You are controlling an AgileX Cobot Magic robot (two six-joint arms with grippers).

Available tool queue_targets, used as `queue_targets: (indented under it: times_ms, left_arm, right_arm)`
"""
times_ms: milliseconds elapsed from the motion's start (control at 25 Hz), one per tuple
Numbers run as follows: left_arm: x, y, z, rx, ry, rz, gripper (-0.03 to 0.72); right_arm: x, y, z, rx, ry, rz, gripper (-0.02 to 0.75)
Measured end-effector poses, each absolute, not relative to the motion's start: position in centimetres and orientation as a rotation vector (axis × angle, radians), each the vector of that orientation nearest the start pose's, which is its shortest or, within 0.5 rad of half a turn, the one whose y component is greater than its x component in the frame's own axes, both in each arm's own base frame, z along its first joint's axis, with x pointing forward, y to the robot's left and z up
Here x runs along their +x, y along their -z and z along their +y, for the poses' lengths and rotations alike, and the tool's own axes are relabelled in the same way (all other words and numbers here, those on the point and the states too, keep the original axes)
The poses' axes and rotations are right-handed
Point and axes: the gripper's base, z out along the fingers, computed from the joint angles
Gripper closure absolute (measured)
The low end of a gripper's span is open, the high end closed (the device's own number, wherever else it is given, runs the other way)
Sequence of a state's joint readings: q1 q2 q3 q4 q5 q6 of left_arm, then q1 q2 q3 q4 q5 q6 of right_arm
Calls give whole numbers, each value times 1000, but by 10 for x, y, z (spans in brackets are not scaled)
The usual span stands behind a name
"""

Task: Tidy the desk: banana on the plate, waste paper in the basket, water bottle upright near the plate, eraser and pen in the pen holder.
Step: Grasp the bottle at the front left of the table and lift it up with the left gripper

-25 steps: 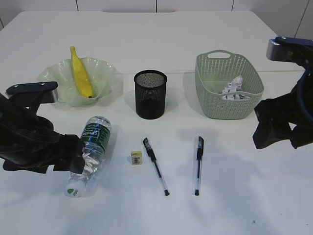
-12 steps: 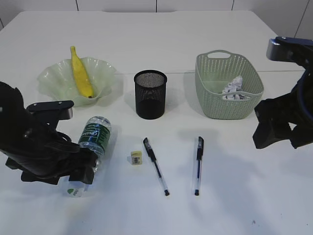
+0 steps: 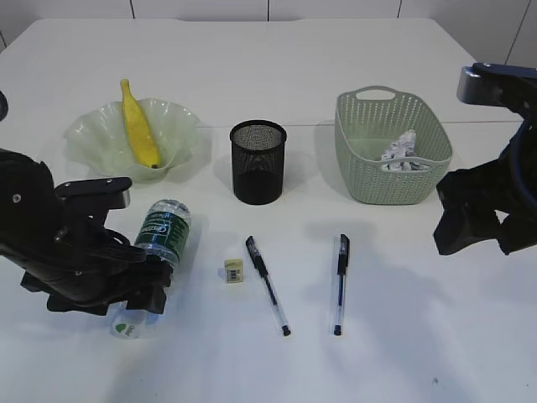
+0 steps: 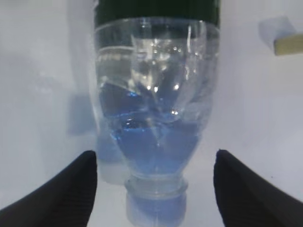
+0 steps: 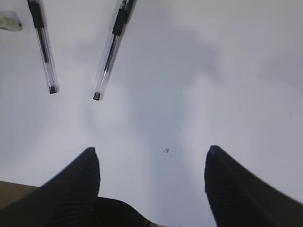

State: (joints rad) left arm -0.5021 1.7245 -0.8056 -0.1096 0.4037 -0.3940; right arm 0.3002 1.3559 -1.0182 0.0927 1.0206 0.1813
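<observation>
A clear water bottle [image 3: 162,235] with a green label lies on its side at the left front, its cap end [image 4: 154,201] pointing toward my left gripper. My left gripper [image 4: 154,189] is open, its fingers either side of the bottle's neck without touching it. The banana [image 3: 139,128] lies on the pale green plate [image 3: 92,134]. Crumpled paper [image 3: 399,152] is in the green basket [image 3: 403,189]. A small eraser [image 3: 233,270] and two pens [image 3: 268,285] [image 3: 340,282] lie in front of the black mesh pen holder [image 3: 258,161]. My right gripper [image 5: 151,187] is open and empty above the bare table.
The pens [image 5: 41,45] [image 5: 111,49] and the eraser [image 5: 9,22] show at the top left of the right wrist view. The eraser also shows at the top right of the left wrist view [image 4: 289,42]. The table's front edge is at the bottom left of the right wrist view.
My left arm has moved right and down to the bottle's cap end, its open fingers now either side of the neck. The right arm has not moved.
</observation>
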Motion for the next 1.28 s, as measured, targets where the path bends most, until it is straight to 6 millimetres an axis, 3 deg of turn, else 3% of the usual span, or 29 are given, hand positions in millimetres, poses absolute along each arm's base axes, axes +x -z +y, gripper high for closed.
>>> queue_targets:
  times_ms: [320, 960, 1280]
  left_arm:
    - [260, -138, -147, 19, 293, 2835, 193]
    - [258, -127, -146, 17, 259, 2894, 220]
    - [258, -127, -146, 15, 259, 2896, 402]
  right_arm:
    - [239, -280, 82, -118, -223, 2860, 223]
    - [241, -280, 82, -113, -227, 2846, 223]
    - [241, -280, 82, -113, -227, 2846, 223]
